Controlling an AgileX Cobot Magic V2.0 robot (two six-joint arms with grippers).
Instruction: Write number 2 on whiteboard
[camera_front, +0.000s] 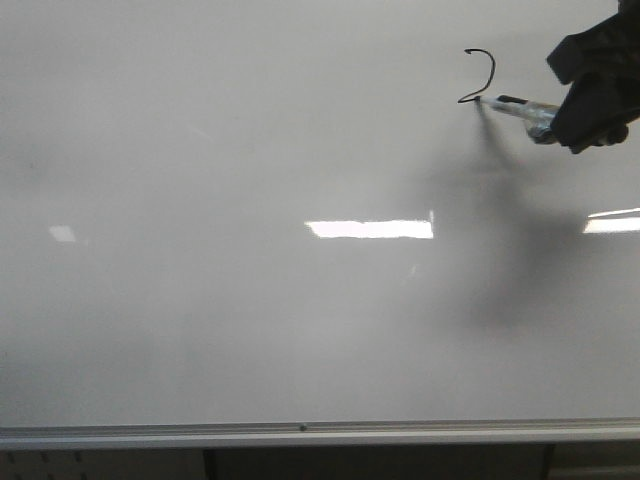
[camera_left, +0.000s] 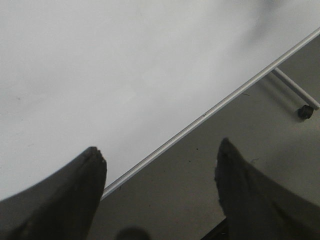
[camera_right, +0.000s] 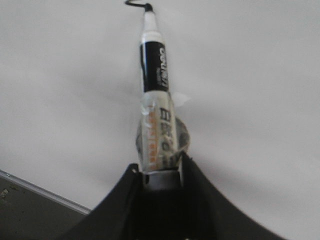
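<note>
The whiteboard (camera_front: 250, 330) fills the front view, with a silver rail along its bottom edge. At its upper right is a thin black stroke of the number 2 (camera_front: 481, 75): a curved top running down to a short start of the base. My right gripper (camera_front: 575, 112) is shut on a black-and-white marker (camera_front: 520, 107), whose tip touches the board at the stroke's lower end. The right wrist view shows the marker (camera_right: 154, 90) held between the jaws, tip at the stroke (camera_right: 137, 4). My left gripper (camera_left: 160, 160) is open and empty, over the board's lower rail (camera_left: 210, 112).
Bright rectangular light reflections (camera_front: 370, 229) lie on the board. The marker and arm cast a dark shadow (camera_front: 500, 240) below the stroke. Below the rail is grey floor (camera_left: 200, 175) and a stand leg with a black caster (camera_left: 305, 111).
</note>
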